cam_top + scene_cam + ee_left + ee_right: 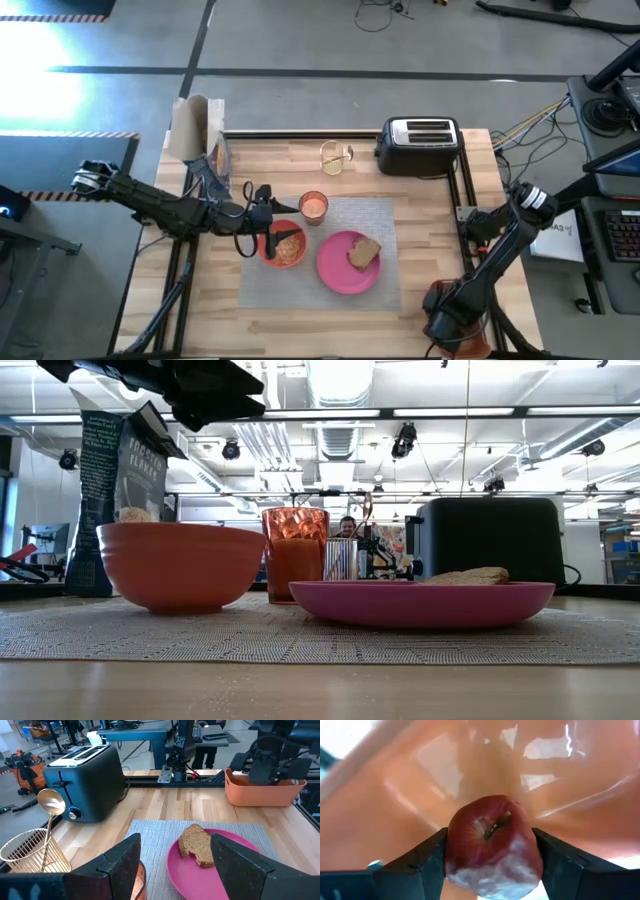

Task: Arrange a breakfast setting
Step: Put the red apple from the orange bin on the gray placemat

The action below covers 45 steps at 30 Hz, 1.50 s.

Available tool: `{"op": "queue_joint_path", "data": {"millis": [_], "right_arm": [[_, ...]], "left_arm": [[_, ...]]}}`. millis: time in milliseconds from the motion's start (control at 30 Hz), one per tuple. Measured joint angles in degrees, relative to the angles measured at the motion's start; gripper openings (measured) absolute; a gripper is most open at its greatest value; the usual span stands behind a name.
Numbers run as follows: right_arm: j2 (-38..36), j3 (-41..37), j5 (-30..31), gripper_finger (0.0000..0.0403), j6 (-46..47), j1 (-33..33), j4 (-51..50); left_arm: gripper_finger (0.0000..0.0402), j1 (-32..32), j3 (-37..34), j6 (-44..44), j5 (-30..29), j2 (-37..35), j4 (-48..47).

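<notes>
A grey placemat lies mid-table. On it stand an orange-red bowl of cereal, a glass of orange-pink drink and a pink plate carrying a brown toast slice. A gold spoon stands in a wire holder near the toaster. My left gripper hangs open and empty above the bowl; it also shows in its wrist view. My right gripper is down inside the orange bin, shut on a red apple. My right gripper pinches the apple between its two fingers, one on each of two opposite sides. The fingers reach down into the bin from above. The apple's stem faces the wrist camera. Whether the apple rests on the bin's floor, I cannot tell.
A black-and-silver toaster stands at the far right of the table. A tall bag stands at the far left. The orange bin sits on the table's near right corner. Bare wood lies along the near edge.
</notes>
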Motion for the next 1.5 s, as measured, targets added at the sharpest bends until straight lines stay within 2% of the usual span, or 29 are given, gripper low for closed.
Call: {"op": "queue_joint_path", "data": {"millis": [200,367,500,667,800,1000,1233,1333,1500], "right_arm": [[-2.01,2.99,0.02,0.0238,0.17,0.0,0.23],[-4.59,5.46,0.45,0.0238,3.85,0.0,0.11],[-6.75,7.67,5.57,0.0238,6.79,0.0,0.13],[-9.02,10.9,16.97,0.0238,8.86,0.0,-0.01],[-9.97,13.67,31.45,0.0238,7.65,-0.11,-0.07],[-9.18,16.37,59.05,0.0238,-5.97,-2.79,0.05],[-6.82,16.3,84.48,0.0242,-20.33,-11.45,-0.19],[-5.4,16.3,88.84,0.0248,-23.75,-16.83,-0.15],[-2.04,16.28,88.22,0.0237,-25.09,-26.27,0.11]], "left_arm": [[0.0223,0.0,-0.02,0.04,0.0,0.0,-0.04],[0.0223,0.0,-0.02,0.8,0.0,-0.06,-0.07],[0.0223,0.0,-0.02,1.04,0.0,-0.2,-0.38],[0.0223,0.0,-0.02,1.05,0.0,-0.26,-1.76],[0.0223,0.0,-0.02,1.05,0.0,-0.28,-2.45],[0.0223,0.0,-0.02,2.62,-0.02,-0.31,-2.98],[0.0223,0.0,-0.02,2.41,-0.02,-2.04,-6.78],[0.0223,0.0,-0.02,1.11,-0.02,-3.56,-8.97],[0.0223,0.0,-0.02,-2.03,-0.02,-6.81,-12.84]]}}
